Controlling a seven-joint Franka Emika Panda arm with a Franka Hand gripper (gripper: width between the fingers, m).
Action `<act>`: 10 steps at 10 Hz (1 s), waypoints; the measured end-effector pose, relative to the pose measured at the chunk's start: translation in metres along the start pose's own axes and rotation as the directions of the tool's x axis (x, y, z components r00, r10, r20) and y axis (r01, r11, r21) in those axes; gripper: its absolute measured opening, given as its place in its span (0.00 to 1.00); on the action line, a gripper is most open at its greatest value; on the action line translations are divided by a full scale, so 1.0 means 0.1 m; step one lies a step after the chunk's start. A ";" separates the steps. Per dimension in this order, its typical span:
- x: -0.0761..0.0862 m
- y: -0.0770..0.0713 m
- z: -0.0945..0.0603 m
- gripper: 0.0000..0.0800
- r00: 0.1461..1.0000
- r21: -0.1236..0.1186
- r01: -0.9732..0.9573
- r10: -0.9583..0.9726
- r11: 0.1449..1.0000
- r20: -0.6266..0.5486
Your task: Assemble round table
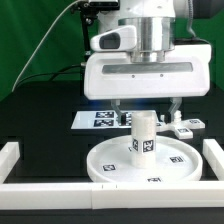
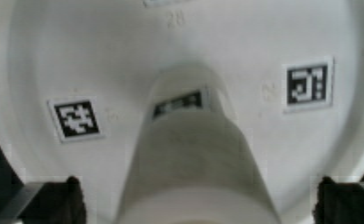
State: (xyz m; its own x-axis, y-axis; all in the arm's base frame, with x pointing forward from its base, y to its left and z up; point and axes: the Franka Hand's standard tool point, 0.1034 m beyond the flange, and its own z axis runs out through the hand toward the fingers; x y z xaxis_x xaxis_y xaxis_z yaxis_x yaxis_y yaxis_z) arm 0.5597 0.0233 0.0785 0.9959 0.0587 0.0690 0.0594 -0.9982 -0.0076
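Note:
The large white round disc (image 1: pixel 165 163) lies flat on the black table, with square tags on its top. The short white tagged leg (image 1: pixel 143 135) stands upright on the disc's centre. My gripper (image 1: pixel 147 110) is around the leg's top, open, with one finger on each side and both clear of the leg. In the wrist view the leg (image 2: pixel 197 150) runs up the middle between the two dark fingertips (image 2: pixel 54 203), and the disc (image 2: pixel 54 70) with its tags fills the background. My gripper (image 2: pixel 200 203) holds nothing.
The marker board (image 1: pixel 100 119) lies behind the disc. A small white tagged part (image 1: pixel 186 127) lies at the exterior view's right behind the disc. White border rails run along the left (image 1: pixel 12 158), front (image 1: pixel 60 192) and right (image 1: pixel 214 160).

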 end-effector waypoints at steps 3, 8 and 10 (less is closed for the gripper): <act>0.02 0.01 0.01 0.81 0.998 -0.012 0.063 -0.063 0.998 0.003; 0.02 0.01 0.01 0.51 0.993 -0.011 -0.119 0.119 0.993 0.000; 0.06 0.03 0.01 0.51 0.974 -0.012 -0.224 0.224 0.974 -0.015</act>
State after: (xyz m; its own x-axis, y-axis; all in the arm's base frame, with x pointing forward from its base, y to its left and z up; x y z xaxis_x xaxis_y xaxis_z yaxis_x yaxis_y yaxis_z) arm 0.5658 0.0207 0.0778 0.9827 -0.1667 0.0805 -0.1663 -0.9860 -0.0107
